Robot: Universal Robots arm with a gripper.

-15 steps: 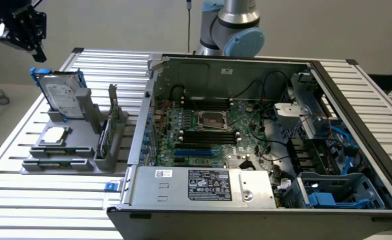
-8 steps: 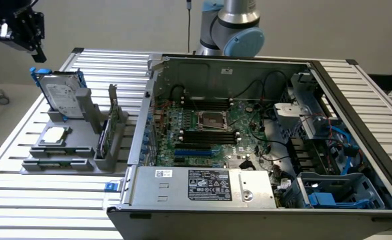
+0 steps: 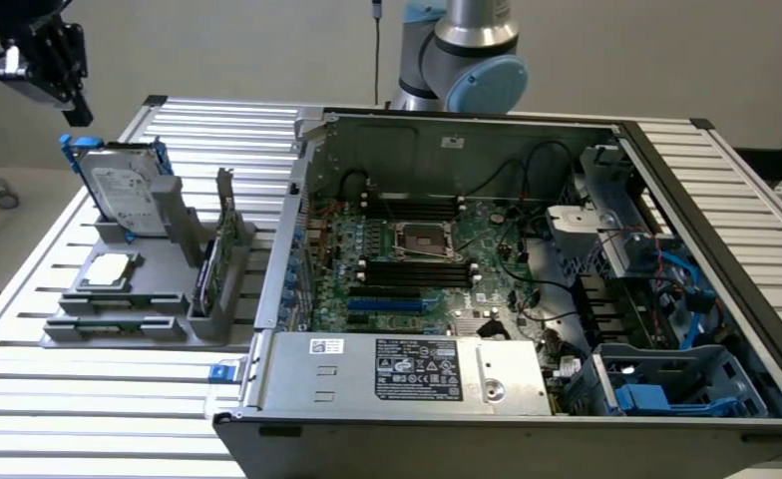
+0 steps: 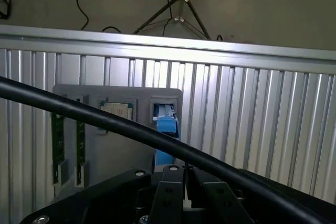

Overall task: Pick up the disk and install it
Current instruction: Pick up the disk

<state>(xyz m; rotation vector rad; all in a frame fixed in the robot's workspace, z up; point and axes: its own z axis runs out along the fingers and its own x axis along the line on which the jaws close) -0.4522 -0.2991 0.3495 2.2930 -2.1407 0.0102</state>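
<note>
Hidden: foot of the flat silver-grey metal disk (image 3: 123,190) in its bright blue plastic carrier, sunk in the grey plastic stand (image 3: 112,327); seen edge-on in the wrist view, crossed by a thick black cable (image 4: 105,120).
Arm pose: black gripper (image 3: 77,110) just above the disk, apart from it, pointing down.
Tool: closed; nothing held or touched.
Disk place: standing slightly tilted, on the exterior view's left of the open grey computer case (image 3: 498,130).

1 grey arm (image 3: 461,45) with a pale blue joint cap standing upright at the back, black gripper (image 3: 77,108) hanging high at the exterior view's left, slightly tilted, pointing down
</note>
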